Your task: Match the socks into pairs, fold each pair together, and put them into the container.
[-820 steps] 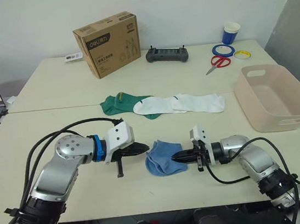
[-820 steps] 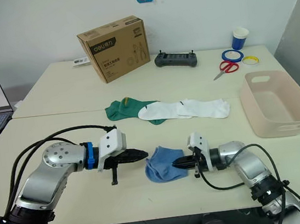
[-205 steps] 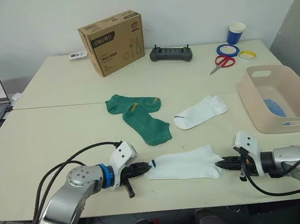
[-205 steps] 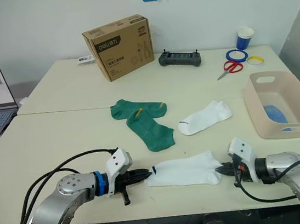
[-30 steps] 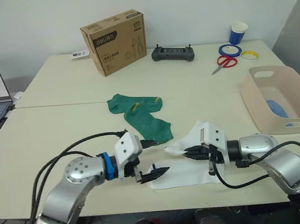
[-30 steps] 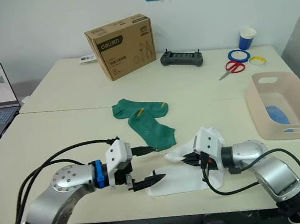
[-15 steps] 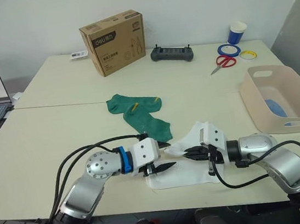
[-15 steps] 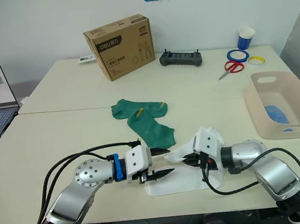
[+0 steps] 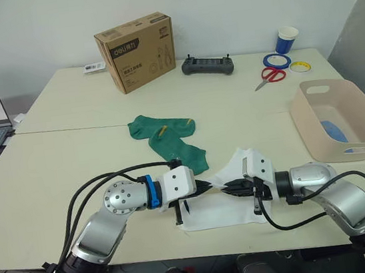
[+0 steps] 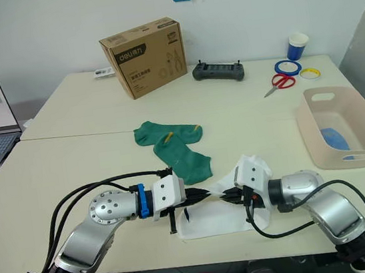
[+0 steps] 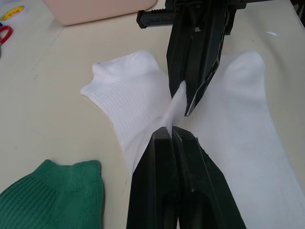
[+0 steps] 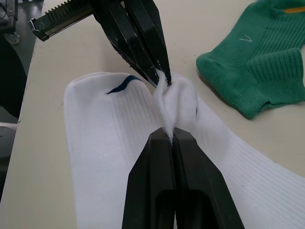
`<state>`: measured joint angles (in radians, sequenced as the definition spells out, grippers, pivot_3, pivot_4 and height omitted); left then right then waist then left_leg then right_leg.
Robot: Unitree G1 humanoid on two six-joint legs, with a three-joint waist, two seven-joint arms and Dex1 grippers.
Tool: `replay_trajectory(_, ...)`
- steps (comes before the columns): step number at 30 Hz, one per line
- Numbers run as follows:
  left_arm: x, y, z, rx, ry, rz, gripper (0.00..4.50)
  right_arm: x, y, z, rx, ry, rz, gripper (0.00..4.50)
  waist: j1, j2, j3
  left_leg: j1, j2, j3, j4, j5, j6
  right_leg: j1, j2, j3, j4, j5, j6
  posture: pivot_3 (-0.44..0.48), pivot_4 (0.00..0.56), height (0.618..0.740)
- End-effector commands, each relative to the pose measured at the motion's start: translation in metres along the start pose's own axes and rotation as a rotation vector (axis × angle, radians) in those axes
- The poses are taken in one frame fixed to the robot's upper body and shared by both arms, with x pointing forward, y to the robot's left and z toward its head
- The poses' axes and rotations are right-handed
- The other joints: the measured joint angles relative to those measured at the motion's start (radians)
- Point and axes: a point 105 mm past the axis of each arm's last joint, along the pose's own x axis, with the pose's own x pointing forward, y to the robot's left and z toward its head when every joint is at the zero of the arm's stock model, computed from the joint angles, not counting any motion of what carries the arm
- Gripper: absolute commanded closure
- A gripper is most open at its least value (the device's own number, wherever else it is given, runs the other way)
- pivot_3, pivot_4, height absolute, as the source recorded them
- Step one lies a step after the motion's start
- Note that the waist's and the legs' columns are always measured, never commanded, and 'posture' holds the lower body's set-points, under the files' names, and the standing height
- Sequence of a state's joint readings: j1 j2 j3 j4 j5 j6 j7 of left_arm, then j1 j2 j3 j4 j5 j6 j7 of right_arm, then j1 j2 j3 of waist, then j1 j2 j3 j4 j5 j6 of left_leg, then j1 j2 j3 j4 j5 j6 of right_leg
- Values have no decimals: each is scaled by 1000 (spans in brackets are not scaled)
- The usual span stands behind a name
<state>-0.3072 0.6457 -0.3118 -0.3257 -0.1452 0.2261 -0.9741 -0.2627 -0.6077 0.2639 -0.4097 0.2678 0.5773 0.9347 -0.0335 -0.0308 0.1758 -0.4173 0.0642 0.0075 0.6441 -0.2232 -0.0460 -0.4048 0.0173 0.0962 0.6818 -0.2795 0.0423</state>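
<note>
The left hand (image 9: 206, 187) has closed in from half a second ago and now pinches the same raised fold of the white socks (image 9: 221, 213) as the right hand (image 9: 224, 188), tip to tip. Both are clamped there, well short of the container (image 9: 309, 126) off to the right.

2 white socks (image 9: 220, 207), one with a dark blue cuff mark; 2 dark green socks (image 9: 169, 138) with yellow marks; a light blue sock (image 9: 335, 131) in the pink-beige container (image 9: 316, 125); cream tabletop (image 9: 72, 164); black end effector fingers (image 11: 164, 191).
</note>
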Motion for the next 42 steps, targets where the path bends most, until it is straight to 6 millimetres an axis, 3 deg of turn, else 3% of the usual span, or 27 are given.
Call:
replay_trajectory(1,-2,-1,4,33,-16,-1,4500,-2,0,12,-18,-51,10,3826,0,0,0,0,0,0,0,0,0,0,0,0,0,0,0,0,150,740)
replay_trajectory(6,-3,-4,-2,30,-9,0,4500,-16,2,17,66,-85,53,2100,1,0,0,0,0,0,0,0,0,0,0,0,0,0,0,0,150,740)
replay_trajectory(10,-4,-3,-5,33,-8,4,4500,-35,-21,25,237,-170,-1,733,1,0,0,0,0,0,0,0,0,0,0,0,0,0,0,0,150,740)
replay_trajectory(12,-4,-3,-6,35,-11,8,4500,-41,-34,21,270,-174,-55,64,0,0,0,0,0,1,0,0,0,0,0,1,0,0,0,0,150,740)
replay_trajectory(16,-5,-4,-9,37,-13,10,4500,-47,-60,12,286,-168,-180,64,1,0,0,0,0,0,0,0,0,0,0,0,0,0,0,0,150,740)
replay_trajectory(23,-7,-4,-13,31,-1,17,4500,-53,-111,-27,219,20,-500,64,-1,0,0,0,0,1,0,0,0,0,0,1,0,0,0,0,150,740)
replay_trajectory(26,-6,-3,-16,36,8,17,4500,-51,-116,-38,202,82,-516,64,-1,0,0,0,0,1,0,0,0,0,0,1,0,0,0,0,150,740)
replay_trajectory(33,-5,0,-18,49,12,32,4500,-46,-113,-40,209,99,-474,64,0,0,0,0,0,1,-1,0,0,0,0,1,0,0,0,0,150,740)
replay_trajectory(42,-6,2,-17,63,9,27,4500,-39,-106,-36,226,61,-430,3118,0,0,0,0,0,1,0,0,0,0,0,1,0,0,0,0,150,740)
